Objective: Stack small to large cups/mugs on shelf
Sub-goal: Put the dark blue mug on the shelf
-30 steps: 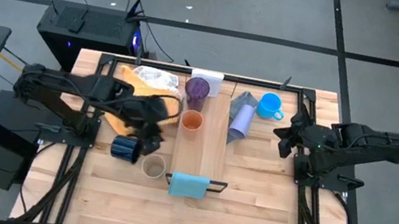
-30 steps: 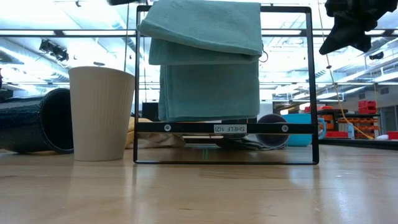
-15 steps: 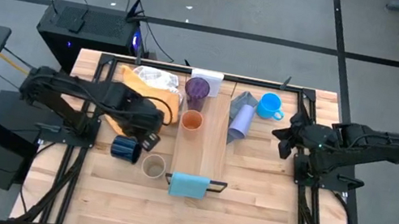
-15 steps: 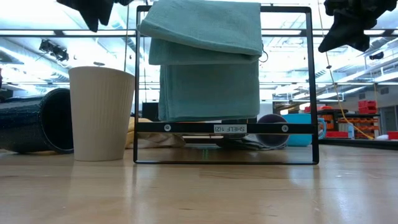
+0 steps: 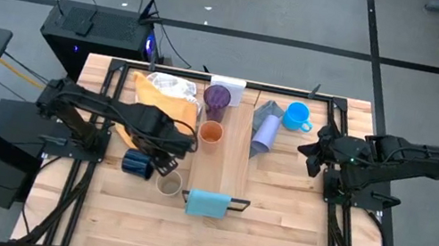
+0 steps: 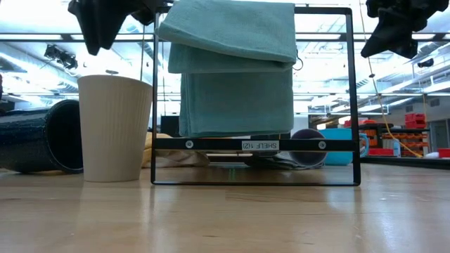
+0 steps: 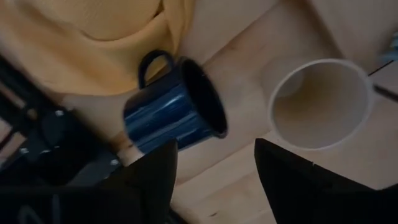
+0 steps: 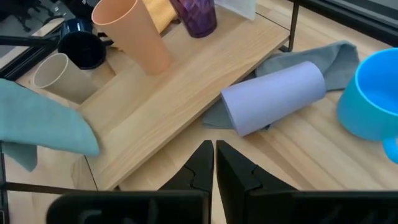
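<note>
A navy mug (image 7: 174,111) lies on its side on the table, mouth toward the upright beige cup (image 7: 320,102). My left gripper (image 7: 214,165) hangs open above the gap between the two, pointing down, touching neither; in the high view it (image 5: 162,158) is left of the shelf (image 5: 230,166). A dark purple tumbler (image 5: 218,97) and an orange cup (image 5: 211,134) stand on the shelf. The lavender cup (image 8: 273,96) lies on its side on a grey cloth, beside the bright blue mug (image 8: 373,99). My right gripper (image 8: 214,165) is shut, held above the table's right part.
A yellow cloth (image 5: 160,99) lies at the far left, behind the navy mug. A light-blue cloth (image 5: 207,202) hangs on the black frame at the shelf's near end, and a white piece (image 5: 227,84) stands at its far end. Bare tabletop lies along the near edge.
My left gripper has come down toward the navy mug and the beige cup, shifting a little toward the table's left, and its wrist has tipped down and rolled. The cups and my right arm have stayed where they were.
</note>
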### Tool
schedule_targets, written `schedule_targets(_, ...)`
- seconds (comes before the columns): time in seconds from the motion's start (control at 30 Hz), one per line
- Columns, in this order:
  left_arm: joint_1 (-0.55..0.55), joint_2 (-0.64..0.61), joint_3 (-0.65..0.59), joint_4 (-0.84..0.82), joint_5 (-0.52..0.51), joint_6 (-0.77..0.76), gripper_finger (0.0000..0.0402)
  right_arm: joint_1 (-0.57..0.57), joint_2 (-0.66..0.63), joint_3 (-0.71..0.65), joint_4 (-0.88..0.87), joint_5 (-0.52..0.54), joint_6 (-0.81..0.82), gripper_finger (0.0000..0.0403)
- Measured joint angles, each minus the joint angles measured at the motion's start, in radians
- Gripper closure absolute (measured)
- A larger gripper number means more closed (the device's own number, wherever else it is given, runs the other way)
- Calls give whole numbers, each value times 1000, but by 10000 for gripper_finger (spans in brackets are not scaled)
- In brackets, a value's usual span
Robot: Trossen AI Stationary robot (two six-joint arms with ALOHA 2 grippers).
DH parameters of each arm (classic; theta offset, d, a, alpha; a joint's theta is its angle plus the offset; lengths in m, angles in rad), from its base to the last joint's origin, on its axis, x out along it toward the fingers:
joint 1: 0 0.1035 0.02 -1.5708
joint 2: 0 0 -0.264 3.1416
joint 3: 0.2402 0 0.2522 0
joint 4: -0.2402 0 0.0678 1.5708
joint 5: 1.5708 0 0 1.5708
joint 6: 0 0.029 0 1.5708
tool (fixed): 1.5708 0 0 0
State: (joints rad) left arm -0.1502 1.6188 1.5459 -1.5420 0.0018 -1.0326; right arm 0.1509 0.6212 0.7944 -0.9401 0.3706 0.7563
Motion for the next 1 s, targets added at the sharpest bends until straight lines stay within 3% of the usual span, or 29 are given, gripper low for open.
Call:
schedule_targets(0.2,0,19,-7,7,-5,-76,189,0,0,0,0,-13,-8,380)
schedule_targets(0.4,-1,23,-94,41,3,-105,207,0,0,0,3,-29,-20,380)
schedule_targets(0.77,-5,23,-204,202,48,-117,208,1,0,0,16,-32,-34,380)
schedule_targets(1.0,-5,54,-213,206,24,-109,218,1,0,0,39,-32,-34,380)
